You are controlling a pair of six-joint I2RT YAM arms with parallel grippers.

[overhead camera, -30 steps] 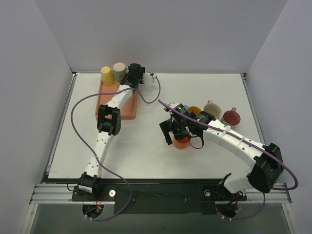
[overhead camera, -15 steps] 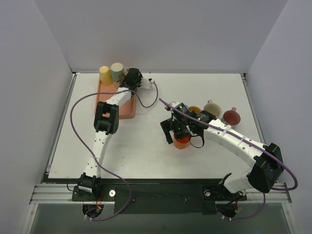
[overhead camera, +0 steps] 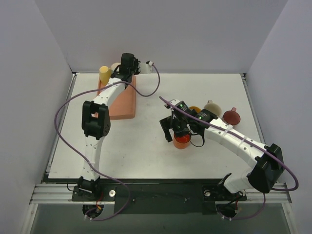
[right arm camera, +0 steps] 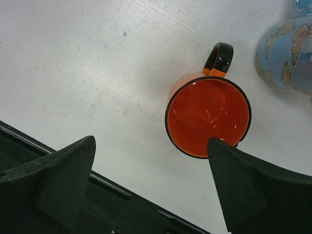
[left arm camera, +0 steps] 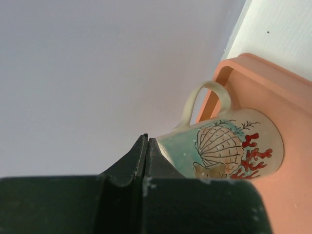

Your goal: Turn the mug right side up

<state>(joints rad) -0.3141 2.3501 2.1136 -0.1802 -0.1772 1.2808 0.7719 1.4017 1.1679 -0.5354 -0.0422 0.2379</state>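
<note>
An orange mug (right arm camera: 207, 117) with a black rim and handle stands on the white table (overhead camera: 146, 146), its mouth facing up and nothing inside; it also shows in the top view (overhead camera: 182, 141). My right gripper (right arm camera: 151, 141) hovers over it, open wide, with one fingertip (right arm camera: 219, 151) above the rim's near edge. My left gripper (left arm camera: 146, 141) is shut with nothing between its fingers, raised near the back wall (overhead camera: 127, 63). Just beyond it a seashell-printed mug (left arm camera: 229, 148) sits in the peach tray (left arm camera: 287, 97); I cannot tell which end is up.
A yellow cup (overhead camera: 104, 73) stands at the far end of the peach tray (overhead camera: 123, 105). Behind my right arm are an orange-yellow mug (overhead camera: 194, 110), a cream mug (overhead camera: 212, 108) and a dark red mug (overhead camera: 231, 116). A blue butterfly mug (right arm camera: 287, 53) stands beside the orange one.
My left gripper has shut empty and risen toward the back wall, its arm lifting off the tray. The right arm and the orange mug have not moved.
</note>
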